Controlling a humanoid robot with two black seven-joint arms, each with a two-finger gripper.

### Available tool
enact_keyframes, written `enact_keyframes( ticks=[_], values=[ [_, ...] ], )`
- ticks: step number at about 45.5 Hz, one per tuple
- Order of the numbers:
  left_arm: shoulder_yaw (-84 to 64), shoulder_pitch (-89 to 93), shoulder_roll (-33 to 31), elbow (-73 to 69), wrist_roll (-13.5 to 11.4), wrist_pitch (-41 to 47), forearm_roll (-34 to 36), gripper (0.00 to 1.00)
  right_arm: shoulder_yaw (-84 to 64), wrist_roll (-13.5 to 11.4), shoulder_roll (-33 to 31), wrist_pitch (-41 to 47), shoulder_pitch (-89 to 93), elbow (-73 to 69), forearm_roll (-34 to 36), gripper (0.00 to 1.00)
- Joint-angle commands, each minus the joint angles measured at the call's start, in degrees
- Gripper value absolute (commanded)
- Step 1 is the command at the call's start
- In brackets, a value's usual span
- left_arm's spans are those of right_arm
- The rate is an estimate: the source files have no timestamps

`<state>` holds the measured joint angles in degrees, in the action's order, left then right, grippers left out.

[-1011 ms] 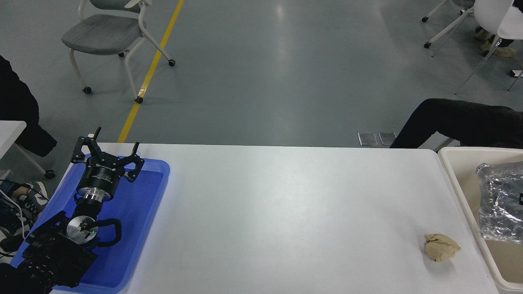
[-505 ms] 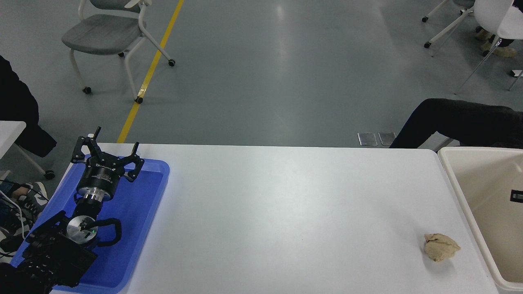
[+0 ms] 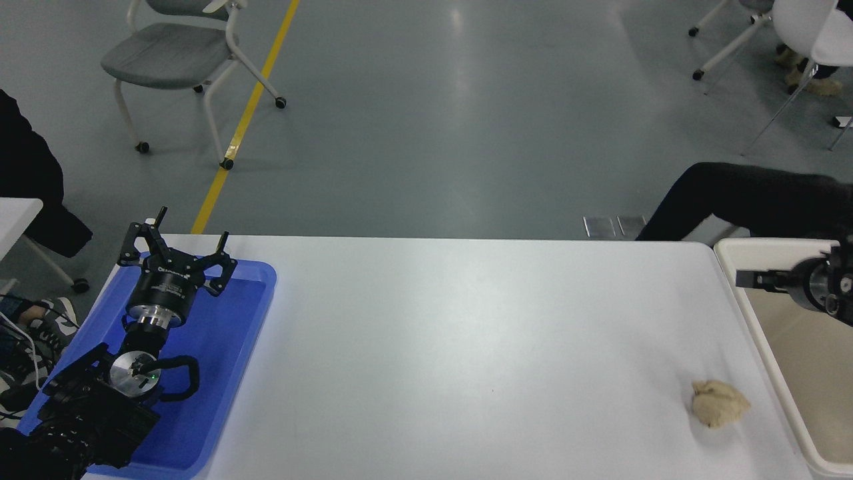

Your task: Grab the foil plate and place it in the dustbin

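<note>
- You see the right hand [image 3: 746, 277] coming back in from the right edge, over the dustbin [image 3: 766, 347]; half a second ago only a sliver of it showed there.
- The foil plate, which hung over the bin a second ago, is no longer in view. You can judge it dropped inside, out of frame, so the placing looks done.
- One finger shows, pointing left; you cannot tell whether the right hand is released or clenched, as the rest is cut off.
- Your left hand [image 3: 174, 252] stays parked over the blue tray [image 3: 256, 293], fingers spread.
- The crumpled paper ball [image 3: 718, 403] lies unmoved on the bench [image 3: 466, 347] beside the bin.
</note>
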<state>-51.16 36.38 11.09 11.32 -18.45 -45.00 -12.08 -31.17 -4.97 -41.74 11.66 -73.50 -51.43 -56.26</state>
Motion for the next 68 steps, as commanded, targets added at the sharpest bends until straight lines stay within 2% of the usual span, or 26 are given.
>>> enact_keyframes(
  ticks=[1, 9, 17, 24, 35, 41, 48, 62, 68],
  values=[
    [0.0, 0.0, 0.0, 0.0, 0.0, 0.0, 0.0, 1.00, -13.1, 0.0, -1.0, 5.2, -16.1, -15.9, 9.0, 1.00],
    [0.0, 0.0, 0.0, 0.0, 0.0, 0.0, 0.0, 1.00, -17.0, 0.0, 1.5, 15.6, -23.9, -22.9, 21.4, 1.00],
    [0.0, 0.0, 0.0, 0.0, 0.0, 0.0, 0.0, 1.00, -17.4, 0.0, 5.9, 21.1, -28.5, -24.6, 26.0, 1.00],
    [-0.1, 0.0, 0.0, -0.2, 0.0, 0.0, 0.0, 1.00, -20.8, -0.1, 12.8, 29.0, -33.4, -24.6, 30.3, 1.00],
    [0.0, -0.1, 0.1, 0.0, -0.1, 0.0, 0.0, 1.00, -23.1, -0.7, 21.5, 30.1, -39.4, -23.0, 33.2, 1.00],
    [-0.1, -0.1, 0.2, -0.2, -0.1, 0.0, 0.0, 1.00, -28.3, -1.0, 25.2, 30.8, -43.0, -22.7, 37.8, 1.00],
    [-0.1, -0.2, 0.2, -0.2, -0.2, 0.0, 0.0, 1.00, -31.6, -3.6, 25.7, 33.3, -45.9, -23.0, 40.7, 1.00],
    [0.0, -0.2, 0.2, 0.0, -0.1, 0.0, 0.0, 1.00, -34.4, -5.0, 26.6, 33.3, -53.7, -28.5, 47.5, 1.00],
    [0.0, -0.2, 0.2, -0.2, -0.1, 0.0, 0.0, 1.00, -34.4, -6.4, 27.0, 33.3, -57.1, -30.5, 51.9, 1.00]
  ],
)
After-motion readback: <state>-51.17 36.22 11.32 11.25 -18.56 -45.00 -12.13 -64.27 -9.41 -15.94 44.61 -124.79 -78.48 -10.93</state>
